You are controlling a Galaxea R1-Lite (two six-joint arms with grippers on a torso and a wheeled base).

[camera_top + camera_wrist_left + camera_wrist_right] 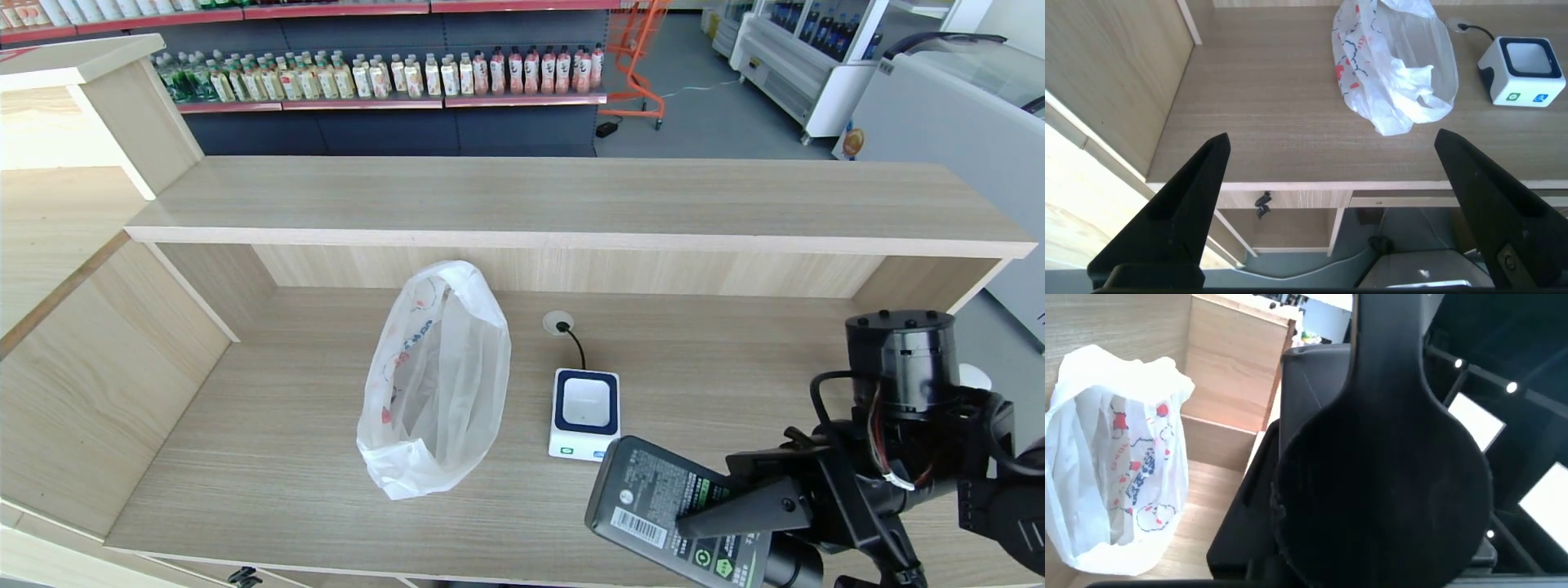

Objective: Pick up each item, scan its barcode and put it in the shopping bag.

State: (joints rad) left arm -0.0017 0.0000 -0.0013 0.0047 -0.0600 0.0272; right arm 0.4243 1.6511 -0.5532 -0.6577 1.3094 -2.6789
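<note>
The right gripper (702, 523) clamped a black bottle, barcode label up, just beside the scanner (584, 412). The left gripper (1331, 140) hung wide open, holding nothing. Scanning and bagging appeared not yet done, and no item could be made out in the shopping bag (437, 384).

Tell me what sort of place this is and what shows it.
Most likely a small shop's checkout: shelves of bottled drinks behind, a barcode scanner on the wooden counter, and a plastic shopping bag beside the scanner.
</note>
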